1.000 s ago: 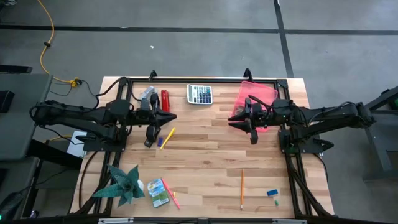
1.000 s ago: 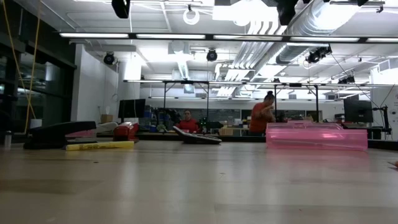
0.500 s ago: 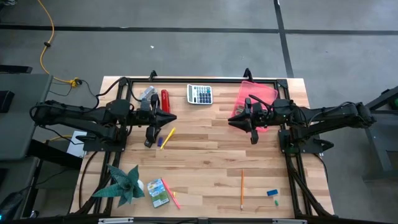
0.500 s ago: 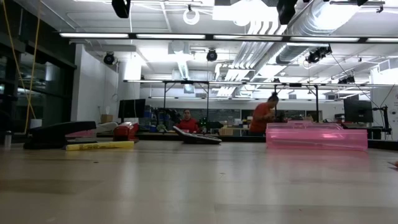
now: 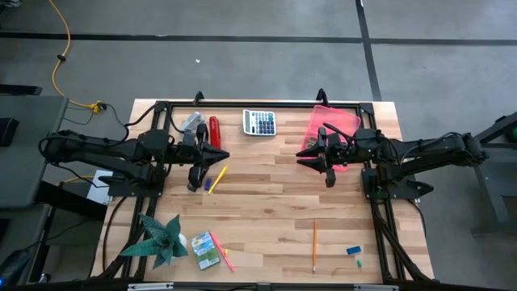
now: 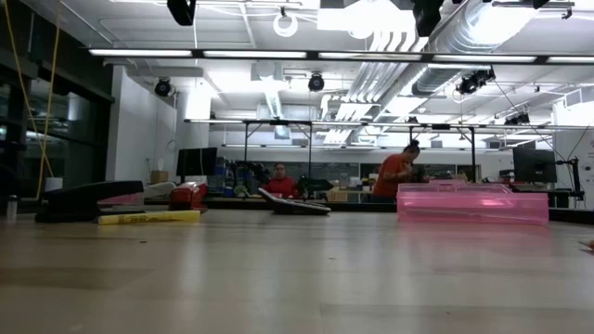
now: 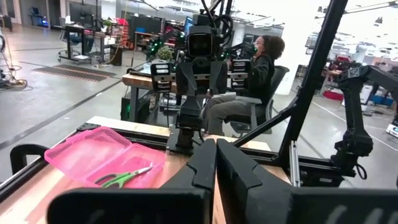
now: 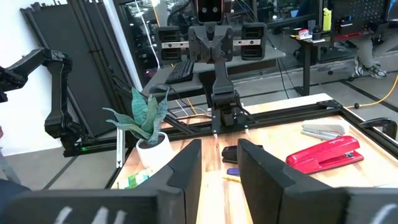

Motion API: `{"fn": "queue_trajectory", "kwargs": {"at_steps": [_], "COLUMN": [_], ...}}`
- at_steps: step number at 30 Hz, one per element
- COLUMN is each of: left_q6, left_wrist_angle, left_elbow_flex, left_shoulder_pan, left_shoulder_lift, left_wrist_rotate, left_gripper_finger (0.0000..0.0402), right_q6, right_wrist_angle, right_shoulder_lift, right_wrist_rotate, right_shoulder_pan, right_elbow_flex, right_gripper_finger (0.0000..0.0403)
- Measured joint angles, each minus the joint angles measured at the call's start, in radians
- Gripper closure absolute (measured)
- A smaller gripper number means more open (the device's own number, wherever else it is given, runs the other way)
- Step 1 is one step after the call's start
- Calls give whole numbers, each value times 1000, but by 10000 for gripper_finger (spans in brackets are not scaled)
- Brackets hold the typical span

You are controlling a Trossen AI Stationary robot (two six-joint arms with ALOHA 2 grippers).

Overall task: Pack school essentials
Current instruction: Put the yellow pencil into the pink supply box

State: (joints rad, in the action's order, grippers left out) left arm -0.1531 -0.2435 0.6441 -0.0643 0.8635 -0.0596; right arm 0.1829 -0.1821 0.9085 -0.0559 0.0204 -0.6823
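High view shows you most pieces unpacked: orange pencil (image 5: 314,245) and blue eraser (image 5: 353,250) lower right, crayon box (image 5: 205,250) lower left, yellow stick (image 5: 218,175) left of centre. Left wrist view shows the left gripper (image 7: 215,163) with fingers together, and green-handled scissors (image 7: 124,177) already inside the pink case (image 7: 93,155). Right wrist view shows the right gripper (image 8: 219,167) parted and empty.

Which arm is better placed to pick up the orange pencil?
Probably the right arm. The thin orange pencil lies on the right half of the wooden table, nearer the right end effector than the left end effector.
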Motion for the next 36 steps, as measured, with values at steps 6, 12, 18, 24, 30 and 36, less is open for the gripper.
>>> {"fn": "queue_trajectory", "kwargs": {"at_steps": [6,12,18,24,30,36], "left_q6": [-4,-28,-51,-57,-57,-56], "left_wrist_angle": [0,28,69,99,98,98], "left_elbow_flex": [0,1,1,1,1,1], "left_shoulder_pan": [0,-1,-1,-1,-1,-1], "left_shoulder_lift": [0,0,0,0,0,0], "left_wrist_rotate": [-2,-28,-45,-47,-47,-48], "left_gripper_finger": [401,401,401,401,401,401], "right_q6": [216,460,888,1482,1733,1876], "right_wrist_angle": [96,625,876,823,774,689], "right_shoulder_lift": [10,119,287,442,582,707], "right_wrist_rotate": [42,18,39,42,-51,-55], "right_shoulder_pan": [6,159,369,515,533,533], "right_elbow_flex": [-11,-130,-202,-203,-203,-203], "right_gripper_finger": [304,282,272,272,272,272]}}
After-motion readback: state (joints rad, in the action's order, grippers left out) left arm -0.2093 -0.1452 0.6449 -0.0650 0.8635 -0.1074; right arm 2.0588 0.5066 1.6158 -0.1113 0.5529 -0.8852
